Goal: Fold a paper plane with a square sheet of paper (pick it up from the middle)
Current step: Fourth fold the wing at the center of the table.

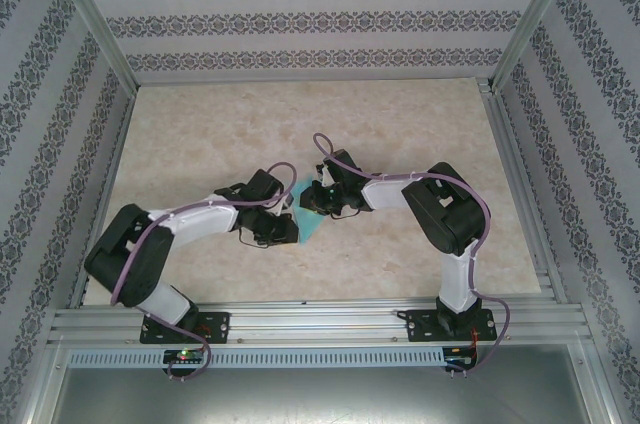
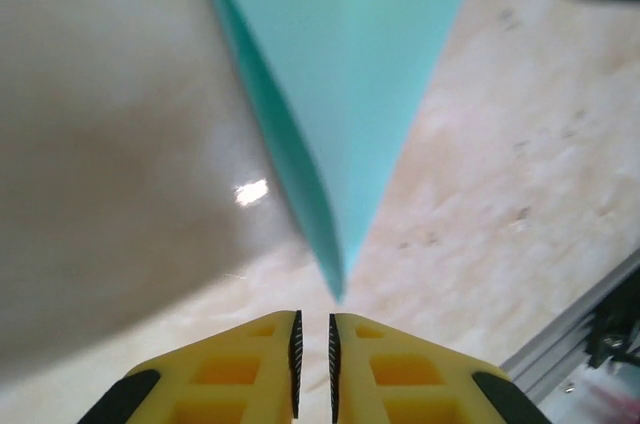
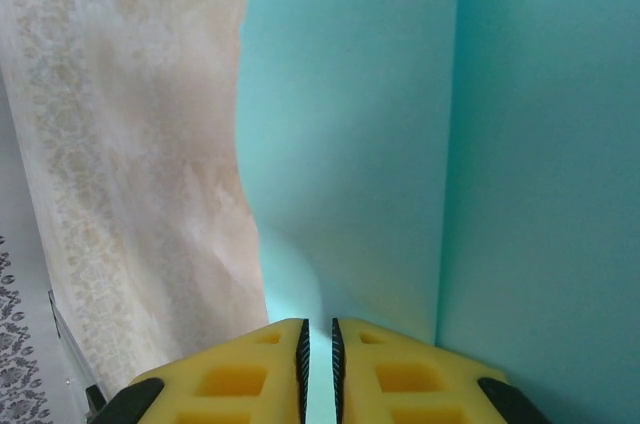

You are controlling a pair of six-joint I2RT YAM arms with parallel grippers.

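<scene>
Top external footage places the slim, pointed, thin turquoise paper plane (image 1: 305, 227) near the middle of the beige marbled tabletop (image 1: 300, 114), a little toward 6 o'clock. It is flanked by the left gripper (image 1: 279, 229) at about 8 o'clock of it and the right gripper (image 1: 318, 199) at about 1 o'clock. From the right wrist, the paper is seen running down between that gripper's jaws, so the paper plane is taken to be pinched there. It appears to be resting on the table rather than carried clear of it. From the left wrist, the paper's sharp tip is seen pointing toward 6 o'clock, just short of the left jaws. These stand a narrow slit apart with nothing between them. The step in hand is judged to be a fresh grasp or pressing of the nose by the left arm. For this to be done well, the right pinch should be held firm and level so that the layers are not allowed to slide. The left jaws should be spread slightly wider and advanced straight toward 12 o'clock along the centre crease. They should be closed squarely over the tip without twisting. Any sideways pull should be avoided, since thin paper is likely to buckle or tear at the point.
</scene>
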